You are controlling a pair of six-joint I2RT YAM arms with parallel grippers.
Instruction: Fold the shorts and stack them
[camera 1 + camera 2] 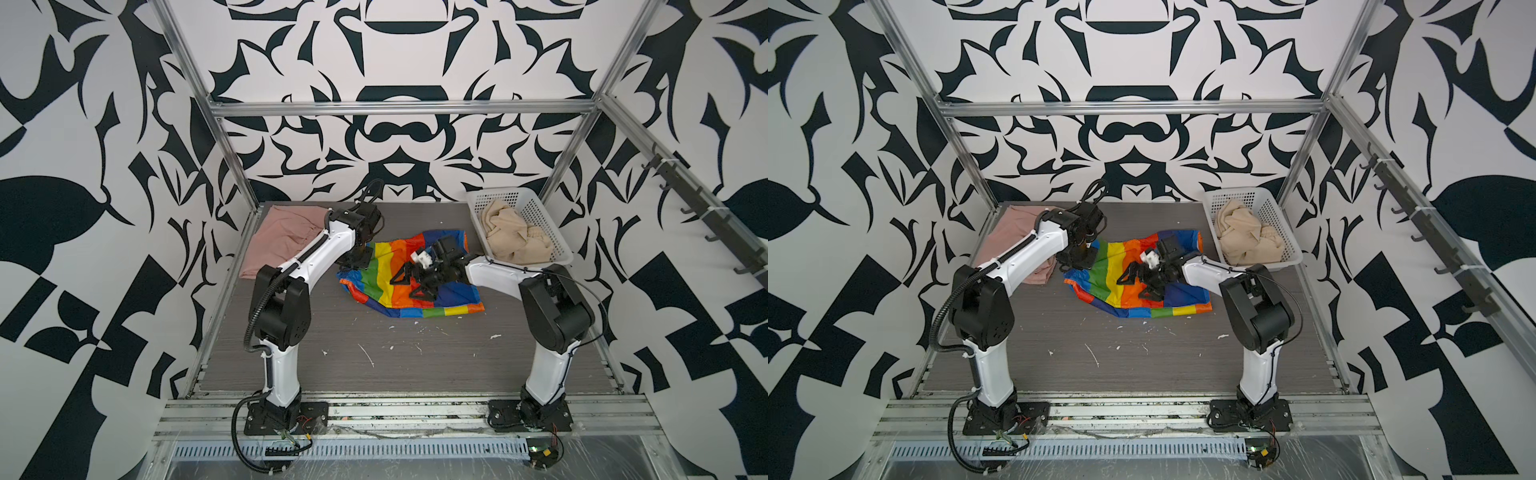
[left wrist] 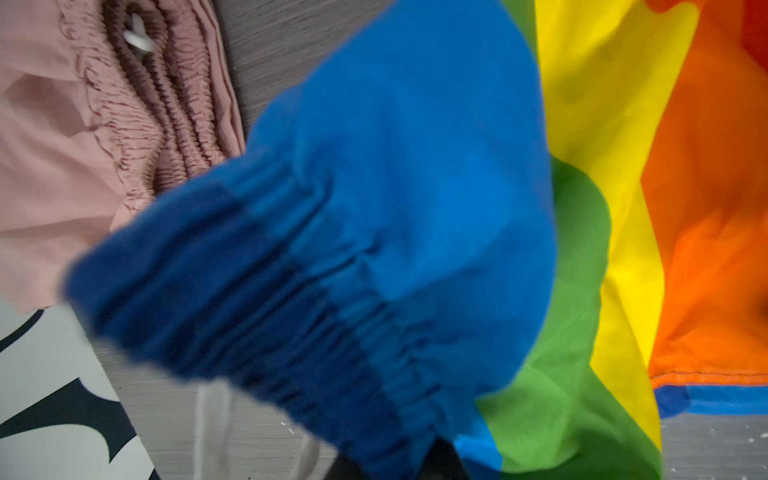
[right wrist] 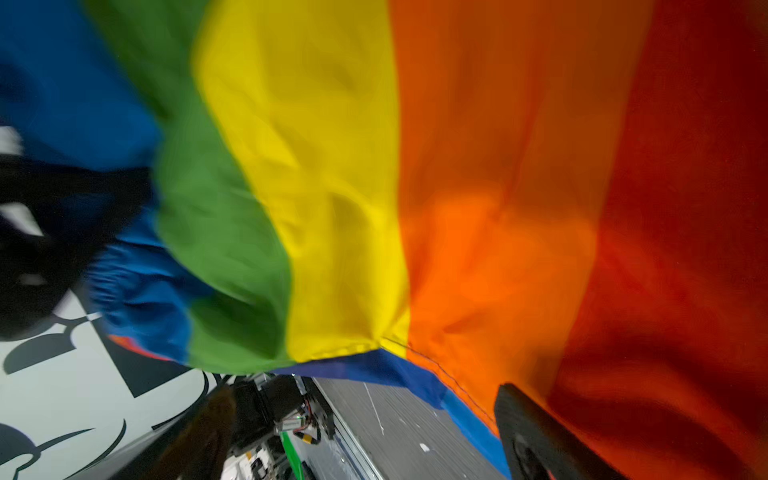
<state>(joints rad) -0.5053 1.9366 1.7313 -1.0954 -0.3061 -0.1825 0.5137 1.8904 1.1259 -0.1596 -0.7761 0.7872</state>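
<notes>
Rainbow shorts (image 1: 390, 270): spread mid-desk (image 1: 415, 353), blue waistband edge pinched in the left jaws, likely to draw a fold; right jaws gape wide over the cloth, holding nothing. Pink shorts (image 1: 278, 237): far left, probably the stack base. Beige shorts (image 1: 511, 237): crumpled in basket (image 1: 536, 212), awaiting folding.

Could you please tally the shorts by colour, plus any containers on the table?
Salmon-pink shorts: 1
Rainbow-striped shorts: 1
Beige shorts: 1
White basket: 1
Total: 4
</notes>
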